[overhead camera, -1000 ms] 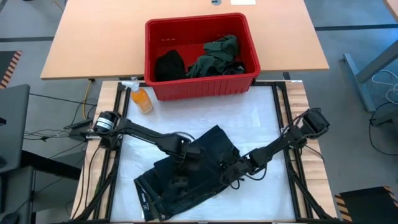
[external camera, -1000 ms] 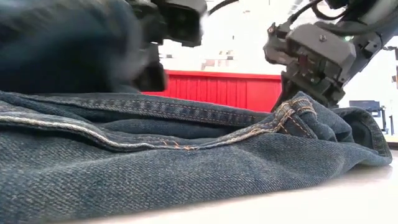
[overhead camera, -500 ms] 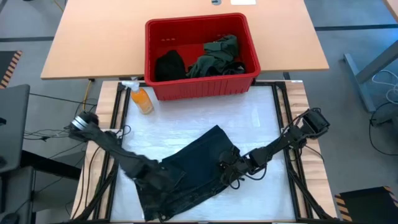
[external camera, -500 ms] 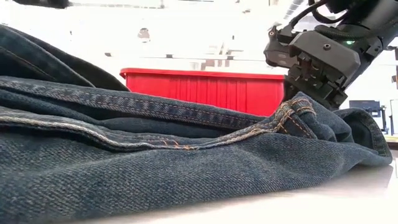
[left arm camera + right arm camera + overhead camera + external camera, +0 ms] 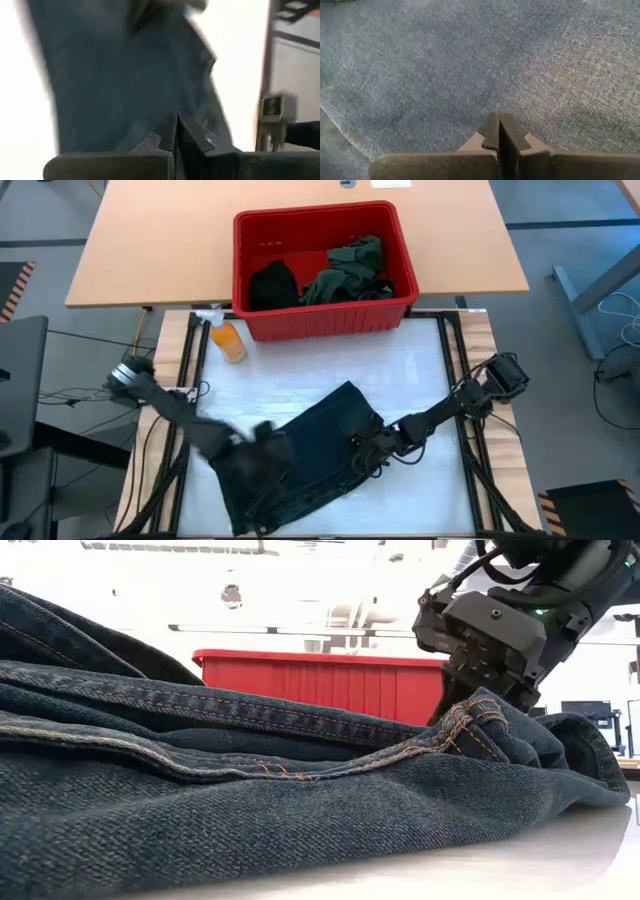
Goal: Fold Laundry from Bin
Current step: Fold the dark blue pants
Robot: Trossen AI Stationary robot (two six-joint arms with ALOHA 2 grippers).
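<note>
Since a second ago the left gripper (image 5: pixel 262 432) has moved only a little and is still over the jeans (image 5: pixel 300 460), fingers pressed together with no cloth visibly between them; the right gripper (image 5: pixel 368 448) has hardly moved, fingers likewise pressed together, resting on the denim at the jeans' right side. The jeans lie spread on the white mat (image 5: pixel 400 380) at the near end of the table. Left of the red bin (image 5: pixel 325 320) stands an orange spray bottle (image 5: pixel 228 340). The bin sits at the mat's far edge, holding a black garment (image 5: pixel 272 284) and an olive one (image 5: pixel 350 270). Behind is a bare wooden table (image 5: pixel 150 240), grey floor around. No readable writing or labels show.
</note>
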